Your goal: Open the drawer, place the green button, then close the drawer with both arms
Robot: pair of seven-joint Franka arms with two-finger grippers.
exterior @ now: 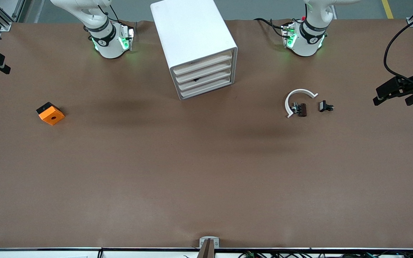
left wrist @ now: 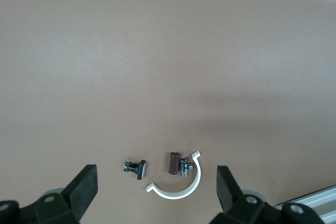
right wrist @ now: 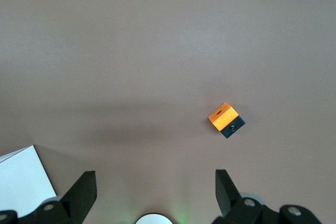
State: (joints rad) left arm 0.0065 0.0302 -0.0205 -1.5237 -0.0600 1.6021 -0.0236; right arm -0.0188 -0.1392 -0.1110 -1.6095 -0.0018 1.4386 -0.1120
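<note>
the tabletop (exterior: 206, 172) carries a white cabinet (exterior: 188, 32) at 12 o'clock in the front view. its four drawers are all shut, and their fronts face roughly 5 o'clock.

the left gripper (left wrist: 156, 176) hangs over the left arm's end of the tabletop, at the 3 o'clock edge of the front view, its jaws spread wide and empty. the right gripper (right wrist: 155, 179) waits over the right arm's end, at about 9 o'clock, its jaws also wide and holding nothing.

an orange block (exterior: 50, 114) lies near 9 o'clock, well apart from the rest. a white c-shaped ring (exterior: 297, 92) sits toward the left arm's end, with a brown clip (exterior: 302, 109) and a small metal piece (exterior: 294, 106) touching each other inside its curve.

the button (exterior: 326, 106) seems to be the tiny black piece just beside the ring, at the ring's 3 o'clock; its green cap cannot be made out. it lies on its side. its long axis runs roughly 9 to 3 o'clock, with the pale base toward the ring and the dark end toward the left gripper.

the button lies at about 9 o'clock from the left gripper, so the left arm is clearly the nearer one. the drawer is not yet open, and that likely falls to the right arm.
</note>
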